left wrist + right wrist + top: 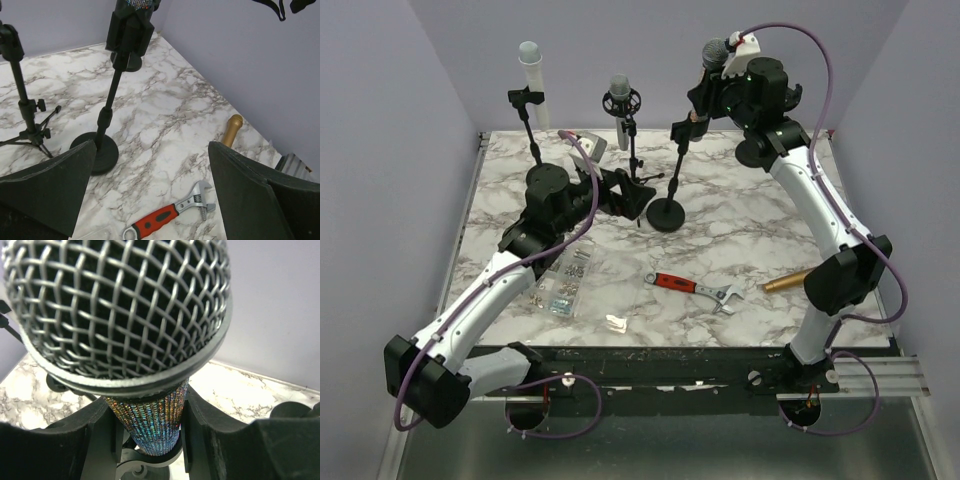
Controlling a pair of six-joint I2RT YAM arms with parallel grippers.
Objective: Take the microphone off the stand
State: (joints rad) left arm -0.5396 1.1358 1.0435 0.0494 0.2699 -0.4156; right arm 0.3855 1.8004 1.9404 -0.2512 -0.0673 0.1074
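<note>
While the microphone (pixel 125 305) still sits in the clip (pixel 129 32) of the round-base stand (pixel 677 165), I log the task as started, not finished.

Done, as far as the views show: my right gripper (pixel 150 427) is up at the top of the stand, clenched on the microphone's glittered handle just under the mesh head. In the right wrist view, one pad (pixel 102 432) lies against the handle's left side and the other against its right. No gap shows on either side. The grasp looks centred, with the handle running straight up between my jaws.

Left to do: draw the microphone out of the clip and carry it clear. Part of the clip ring shows below my pads, wrapped round the handle, so I judge the seat unbroken.

Location: the stand's base rests on the marble table (pixel 760 240), in the far half, about midway between the left and right edges. The microphone is at the pole's top, its head up and to the right of the pole in the top view.

My left gripper (pixel 152 150) is released, jaws wide, holding nothing. It is high over the table left of the stand's base and faces it.

Judgement: if the clip bites hard, the stand may rise with the microphone. The left gripper is placed where it could brace the pole.
</note>
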